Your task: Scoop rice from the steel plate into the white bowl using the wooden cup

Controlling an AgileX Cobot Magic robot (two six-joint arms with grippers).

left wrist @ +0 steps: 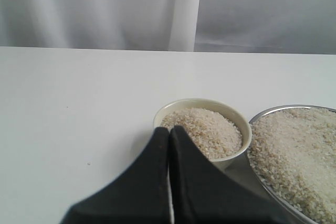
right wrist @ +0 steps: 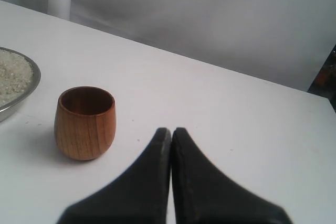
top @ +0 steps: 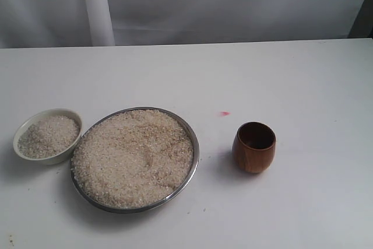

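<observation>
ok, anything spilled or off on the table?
Mostly tidy. A small red mark sits on the table between the steel plate and the wooden cup; what it is I cannot tell. A few tiny specks, possibly stray grains, lie near the plate's front edge. The cup stands upright, nothing tipped.

This looks like a staged test setup in a lab or studio. A plain white desk (top: 303, 80) fills the view. Behind its far edge a pale grey-white cloth backdrop (top: 233, 4) hangs in soft folds and screens off whatever lies beyond. A few props are laid out on the desk in a loose row: a steel plate (top: 196, 150) heaped with rice (top: 134, 155), a white bowl (top: 52, 160) and a wooden cup (top: 254, 147). The black left hand (left wrist: 169, 129) and right hand (right wrist: 171, 129) of a robot hang low over the desk, which marks this as a robotics workspace.
</observation>
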